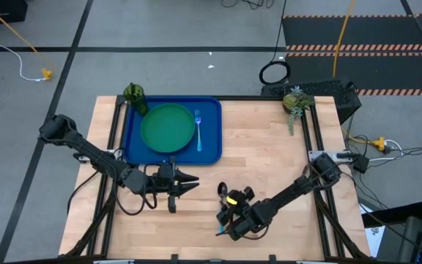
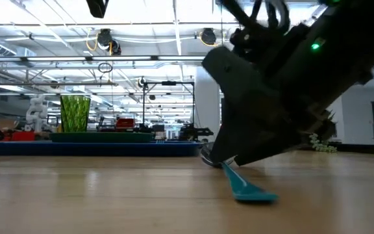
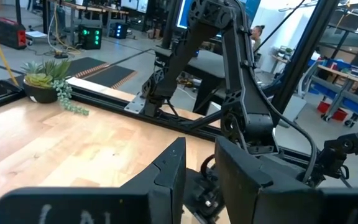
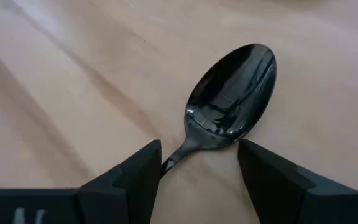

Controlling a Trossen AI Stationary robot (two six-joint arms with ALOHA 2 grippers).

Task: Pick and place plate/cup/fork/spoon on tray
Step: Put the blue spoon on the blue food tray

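High view: plate (image 1: pixel 167 127), fork (image 1: pixel 198 130), cup (image 1: pixel 134 95) on the tray (image 1: pixel 212 150); left gripper (image 1: pixel 185 181) waits near it, fingers parted.
Low view: spoon (image 2: pixel 245 185) off-tray, beneath right gripper (image 2: pixel 229 159).
Right wrist view: fingers (image 4: pixel 135 174) open astride spoon neck; step: grasping; next: close, lift.

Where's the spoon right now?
The spoon lies on the bare table near its front edge, off the tray, with its neck between the open fingers of the right gripper. In the low view its blue handle rests on the wood.
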